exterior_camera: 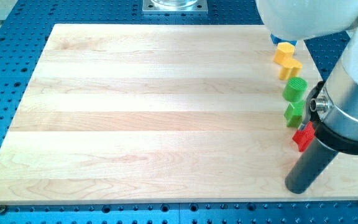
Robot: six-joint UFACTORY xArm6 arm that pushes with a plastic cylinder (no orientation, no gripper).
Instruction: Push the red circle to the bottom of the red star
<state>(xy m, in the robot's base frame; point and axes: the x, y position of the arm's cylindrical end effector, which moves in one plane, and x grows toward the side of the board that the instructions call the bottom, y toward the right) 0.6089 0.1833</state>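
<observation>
A red block (302, 136), likely the red star, lies near the board's right edge, partly hidden behind the rod. No red circle shows; it may be hidden by the arm. My tip (298, 188) rests on the board just below the red block, near the view's bottom right corner.
A green block (294, 114) sits just above the red one, a green round block (295, 89) above that, then a yellow block (290, 68) and a yellow hexagon (284, 53). A blue block (275, 40) peeks out under the arm. The wooden board (154, 112) ends close on the right.
</observation>
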